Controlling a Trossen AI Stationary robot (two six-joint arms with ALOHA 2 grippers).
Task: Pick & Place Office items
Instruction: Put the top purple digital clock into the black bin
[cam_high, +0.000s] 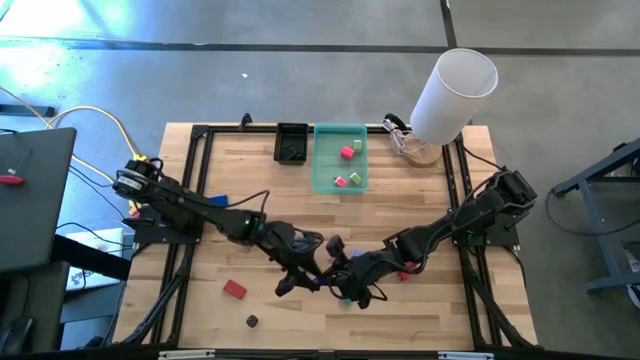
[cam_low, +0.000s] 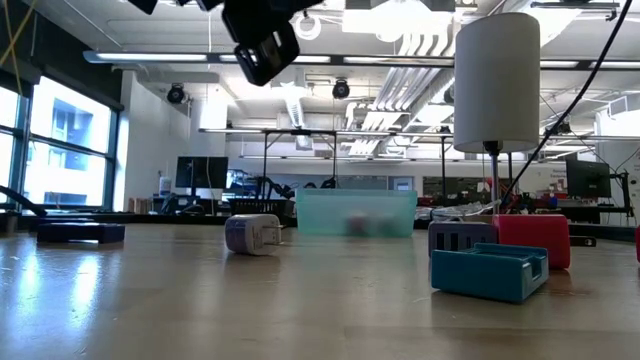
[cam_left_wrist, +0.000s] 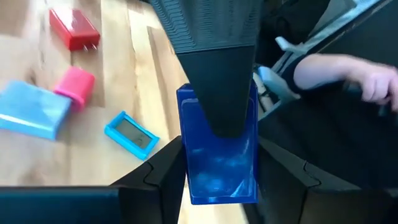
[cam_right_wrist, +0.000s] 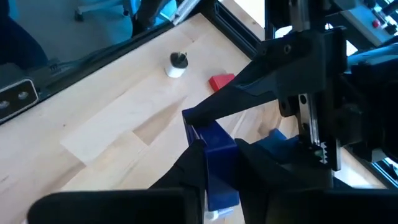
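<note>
Low in the centre of the high view, both grippers meet over one blue block. The left gripper pinches it between its fingers; the right gripper also clamps it. It looks rigid, light, smooth plastic: best held across its flat faces, squarely, since it could slip.

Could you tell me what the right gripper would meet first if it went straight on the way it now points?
The left gripper, most likely. It faces the right gripper head-on, and both pairs of fingers close on the same blue block, so contact would come almost at once. The exact gap is unclear.
</note>
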